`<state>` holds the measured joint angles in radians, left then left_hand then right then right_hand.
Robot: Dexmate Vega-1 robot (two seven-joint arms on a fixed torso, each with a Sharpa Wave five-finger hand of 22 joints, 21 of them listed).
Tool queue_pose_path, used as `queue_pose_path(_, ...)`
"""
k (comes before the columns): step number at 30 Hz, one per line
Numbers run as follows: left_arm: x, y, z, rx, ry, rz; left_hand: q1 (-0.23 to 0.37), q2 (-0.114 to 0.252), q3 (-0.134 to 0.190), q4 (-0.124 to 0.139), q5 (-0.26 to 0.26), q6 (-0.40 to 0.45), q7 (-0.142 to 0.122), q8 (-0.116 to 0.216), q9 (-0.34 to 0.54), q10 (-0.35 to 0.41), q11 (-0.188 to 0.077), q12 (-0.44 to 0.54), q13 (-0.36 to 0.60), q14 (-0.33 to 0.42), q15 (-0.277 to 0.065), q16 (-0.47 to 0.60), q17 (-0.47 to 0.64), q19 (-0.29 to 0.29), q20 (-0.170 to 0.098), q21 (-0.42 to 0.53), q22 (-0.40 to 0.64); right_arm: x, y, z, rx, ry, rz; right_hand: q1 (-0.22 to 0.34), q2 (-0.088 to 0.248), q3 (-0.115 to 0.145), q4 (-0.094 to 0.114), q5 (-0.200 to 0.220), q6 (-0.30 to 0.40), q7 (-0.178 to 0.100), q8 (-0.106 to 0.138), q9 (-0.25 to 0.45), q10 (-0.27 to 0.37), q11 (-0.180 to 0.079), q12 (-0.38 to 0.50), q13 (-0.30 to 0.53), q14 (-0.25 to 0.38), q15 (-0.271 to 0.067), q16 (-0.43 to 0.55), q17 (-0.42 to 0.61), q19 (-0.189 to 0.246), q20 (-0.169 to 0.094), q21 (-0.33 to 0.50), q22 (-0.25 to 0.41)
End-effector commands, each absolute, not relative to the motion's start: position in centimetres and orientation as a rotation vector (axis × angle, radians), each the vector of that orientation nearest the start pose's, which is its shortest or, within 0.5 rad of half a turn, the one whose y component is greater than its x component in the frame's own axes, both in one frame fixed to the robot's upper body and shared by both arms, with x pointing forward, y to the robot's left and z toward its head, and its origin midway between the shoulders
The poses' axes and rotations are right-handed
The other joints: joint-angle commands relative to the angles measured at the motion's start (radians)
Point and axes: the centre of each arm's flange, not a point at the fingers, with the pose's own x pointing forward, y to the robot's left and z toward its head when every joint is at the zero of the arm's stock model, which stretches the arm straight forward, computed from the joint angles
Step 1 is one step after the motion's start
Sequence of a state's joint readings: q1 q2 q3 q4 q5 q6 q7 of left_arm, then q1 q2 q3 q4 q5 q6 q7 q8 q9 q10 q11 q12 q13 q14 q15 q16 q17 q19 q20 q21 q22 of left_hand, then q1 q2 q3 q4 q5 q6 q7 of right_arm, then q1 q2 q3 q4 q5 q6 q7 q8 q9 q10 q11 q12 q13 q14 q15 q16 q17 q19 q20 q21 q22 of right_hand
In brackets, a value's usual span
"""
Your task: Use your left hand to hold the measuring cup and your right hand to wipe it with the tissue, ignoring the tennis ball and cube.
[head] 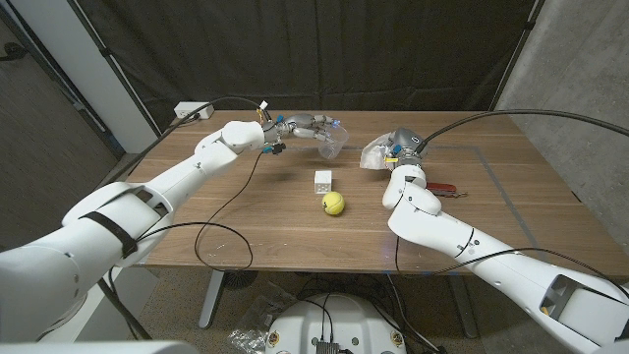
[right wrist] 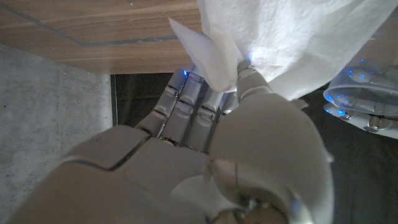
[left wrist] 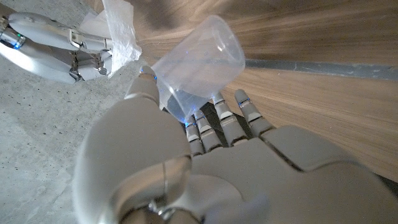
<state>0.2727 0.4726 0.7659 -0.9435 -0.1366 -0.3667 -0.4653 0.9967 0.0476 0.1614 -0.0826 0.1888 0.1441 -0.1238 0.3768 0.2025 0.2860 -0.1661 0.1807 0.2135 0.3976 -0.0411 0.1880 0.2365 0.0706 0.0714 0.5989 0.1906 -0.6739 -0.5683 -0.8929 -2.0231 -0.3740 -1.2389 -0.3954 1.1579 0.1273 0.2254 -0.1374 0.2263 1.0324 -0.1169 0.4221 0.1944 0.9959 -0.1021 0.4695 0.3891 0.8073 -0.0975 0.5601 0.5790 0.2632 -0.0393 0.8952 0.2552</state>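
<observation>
We see the left hand raised, fingers opening; the right hand, just beside it, fingers pinched closed, both arms extended.

No text, label, brand, number or sign is legible anywhere; the clear plastic measuring cup shows no readable markings.

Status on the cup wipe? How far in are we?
Done: left hand has begun letting go of the clear measuring cup, lifted off the table; right hand holds the tissue. In hand: the two sit apart, a gap between tissue and cup in the head view. Left: finish letting go of the cup, then let go of the tissue. Tennis ball and cube lie untouched mid-table.
</observation>
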Motion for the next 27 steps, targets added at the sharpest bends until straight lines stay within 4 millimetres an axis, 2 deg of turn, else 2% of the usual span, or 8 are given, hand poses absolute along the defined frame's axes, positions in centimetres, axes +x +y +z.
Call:
queue_pose_path(1,69.3,18.0,8.3,0.890,-0.532,-0.597,-0.016,-0.023,-0.015,0.005,0.008,-0.005,0.048,-0.010,0.001,0.013,0.055,0.011,-0.005,-0.014,-0.096,0.001,-0.013,0.001,-0.004,-0.004,0.002,56.4,-15.4,0.9,-1.241,-0.148,-0.455,-0.002,0.008,0.008,0.010,0.004,0.003,0.001,0.023,0.066,-0.013,-0.005,-0.008,0.002,-0.004,-0.130,-0.009,-0.003,-0.009,-0.014,0.007,-0.001)
queue_pose_path(8,69.3,18.3,8.1,0.883,-0.526,-0.601,-0.026,-0.024,-0.019,0.009,0.012,-0.040,0.050,-0.030,0.001,-0.022,0.069,0.002,-0.009,-0.063,-0.080,-0.008,-0.025,-0.023,-0.001,-0.015,0.002,56.9,-15.0,1.1,-1.265,-0.119,-0.404,-0.005,0.010,0.012,0.012,0.005,0.000,0.004,0.023,0.062,-0.021,-0.002,-0.018,-0.006,-0.007,-0.130,-0.023,-0.011,-0.019,-0.014,0.011,-0.005)
queue_pose_path(16,69.1,18.5,8.4,0.866,-0.556,-0.617,-0.067,-0.027,-0.043,0.026,0.023,-0.194,0.063,-0.114,0.003,-0.211,0.116,-0.003,-0.011,-0.288,-0.004,-0.016,-0.041,-0.129,0.035,-0.065,0.004,57.2,-14.7,1.1,-1.283,-0.077,-0.359,-0.033,0.012,0.022,0.025,0.007,-0.030,0.002,0.023,0.053,-0.094,0.002,-0.071,-0.030,-0.070,-0.123,-0.120,-0.077,-0.056,-0.008,0.026,-0.020)
queue_pose_path(19,68.9,18.7,8.7,0.853,-0.580,-0.615,-0.096,-0.020,-0.058,0.042,0.024,-0.291,0.060,-0.161,0.005,-0.323,0.141,-0.003,-0.011,-0.394,0.037,-0.014,-0.042,-0.191,0.059,-0.095,0.006,57.3,-14.6,1.2,-1.282,-0.059,-0.343,-0.063,0.014,0.026,0.040,0.003,-0.110,0.006,-0.008,0.038,-0.157,0.003,-0.112,-0.052,-0.128,-0.109,-0.194,-0.125,-0.081,-0.002,0.038,-0.032)
queue_pose_path(20,68.8,18.7,8.8,0.845,-0.585,-0.616,-0.103,-0.021,-0.062,0.046,0.023,-0.306,0.056,-0.168,0.005,-0.345,0.148,-0.004,-0.011,-0.414,0.041,-0.015,-0.042,-0.206,0.054,-0.101,0.007,57.3,-14.6,1.2,-1.287,-0.055,-0.339,-0.073,0.014,0.026,0.044,0.002,-0.139,0.006,-0.020,0.034,-0.183,0.007,-0.127,-0.059,-0.142,-0.099,-0.211,-0.135,-0.083,-0.001,0.043,-0.036)
queue_pose_path(22,68.7,18.9,9.1,0.835,-0.590,-0.630,-0.122,-0.021,-0.072,0.056,0.023,-0.327,0.049,-0.175,0.006,-0.376,0.153,-0.002,-0.011,-0.451,0.050,-0.015,-0.041,-0.233,0.056,-0.113,0.009,57.3,-14.6,1.3,-1.289,-0.047,-0.331,-0.095,0.008,0.028,0.051,0.001,-0.241,-0.002,-0.072,0.016,-0.242,0.010,-0.164,-0.079,-0.175,-0.084,-0.250,-0.159,-0.104,0.002,0.049,-0.048)
queue_pose_path(23,68.7,18.9,9.2,0.833,-0.592,-0.635,-0.127,-0.019,-0.073,0.059,0.023,-0.329,0.051,-0.176,0.006,-0.381,0.156,-0.001,-0.011,-0.455,0.053,-0.014,-0.041,-0.241,0.058,-0.116,0.009,57.3,-14.6,1.3,-1.287,-0.043,-0.328,-0.101,0.006,0.027,0.052,0.000,-0.255,0.000,-0.080,0.013,-0.247,0.013,-0.167,-0.081,-0.175,-0.083,-0.253,-0.161,-0.105,0.002,0.050,-0.050)
queue_pose_path(27,68.4,19.1,9.7,0.840,-0.607,-0.648,-0.144,-0.010,-0.078,0.071,0.023,-0.340,0.048,-0.179,0.006,-0.398,0.164,0.002,-0.011,-0.475,0.062,-0.012,-0.040,-0.257,0.055,-0.123,0.011,57.2,-14.5,1.4,-1.298,-0.030,-0.311,-0.129,-0.003,0.030,0.055,0.003,-0.399,-0.011,-0.168,-0.001,-0.344,0.018,-0.225,-0.107,-0.219,-0.064,-0.286,-0.176,-0.131,0.011,0.053,-0.061)
